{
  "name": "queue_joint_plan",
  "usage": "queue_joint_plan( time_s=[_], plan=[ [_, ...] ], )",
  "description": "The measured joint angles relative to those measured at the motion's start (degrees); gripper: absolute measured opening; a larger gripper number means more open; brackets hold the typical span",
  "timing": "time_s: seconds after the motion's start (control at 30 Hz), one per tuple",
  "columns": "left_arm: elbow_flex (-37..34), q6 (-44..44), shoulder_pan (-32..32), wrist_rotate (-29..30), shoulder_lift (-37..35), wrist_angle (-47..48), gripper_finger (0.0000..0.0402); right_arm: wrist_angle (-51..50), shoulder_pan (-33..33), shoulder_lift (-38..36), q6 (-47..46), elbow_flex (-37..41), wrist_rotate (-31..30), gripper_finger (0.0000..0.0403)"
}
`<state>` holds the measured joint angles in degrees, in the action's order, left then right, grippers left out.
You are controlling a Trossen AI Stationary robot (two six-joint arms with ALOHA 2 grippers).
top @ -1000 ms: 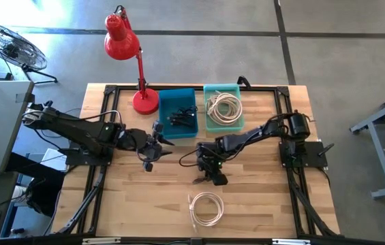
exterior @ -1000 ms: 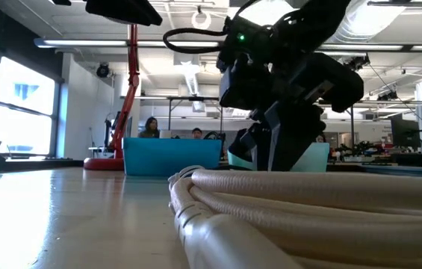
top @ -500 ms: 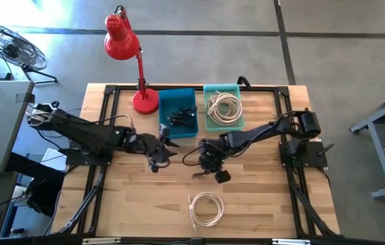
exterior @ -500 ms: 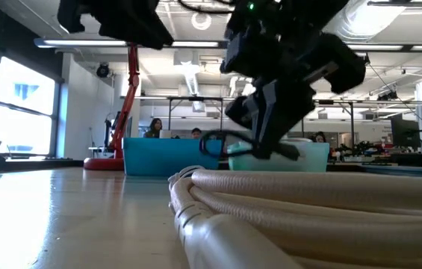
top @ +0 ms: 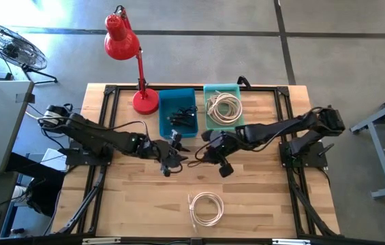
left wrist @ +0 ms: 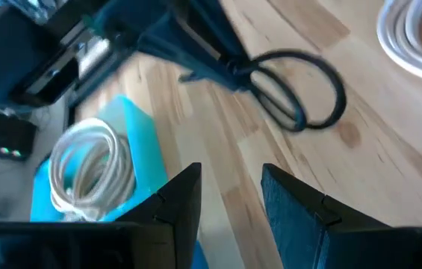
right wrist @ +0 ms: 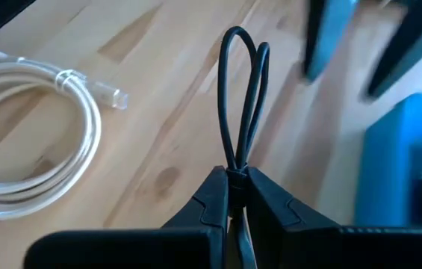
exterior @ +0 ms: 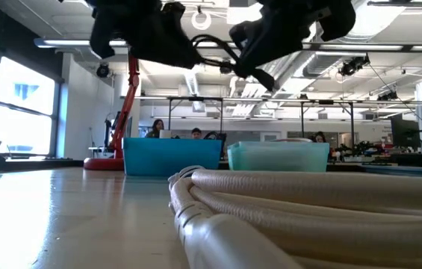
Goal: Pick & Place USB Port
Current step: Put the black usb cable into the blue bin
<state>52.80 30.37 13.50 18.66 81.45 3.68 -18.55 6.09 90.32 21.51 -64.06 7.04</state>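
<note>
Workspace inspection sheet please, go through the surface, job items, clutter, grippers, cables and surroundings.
Surface: wooden table.
Job's things: black cable looped, held off the table; blue bin holding black cables; teal bin holding a white coil.
Clutter: red lamp.
Grippers: right gripper shut on the black cable; left gripper open, facing it.
Cables: white cable coil lying loose.
Surroundings: fan; people beyond the bins.
</note>
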Motion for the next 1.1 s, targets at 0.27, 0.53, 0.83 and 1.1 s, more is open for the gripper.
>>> queue_joint_plan(
  time_s=[0.27,0.53,0.83,1.1],
  plan=[
    [0.02,1.19,0.01,-2.43,0.97,-4.70,0.0138,2.12,0.34,-1.24,4.32,-0.01,-3.46,0.0019],
    [-0.01,0.75,0.02,-6.57,0.97,-8.25,0.0138,6.17,0.32,-1.28,7.54,-0.01,-4.13,0.0019],
    [-0.09,0.85,-0.02,-8.55,0.98,-12.68,0.0138,7.77,0.32,-1.31,8.29,-0.01,-7.22,0.0019],
    [0.04,2.42,0.02,-13.57,0.94,-18.15,0.0093,8.14,0.23,-1.29,8.03,-0.01,-8.21,0.0019]
  ],
)
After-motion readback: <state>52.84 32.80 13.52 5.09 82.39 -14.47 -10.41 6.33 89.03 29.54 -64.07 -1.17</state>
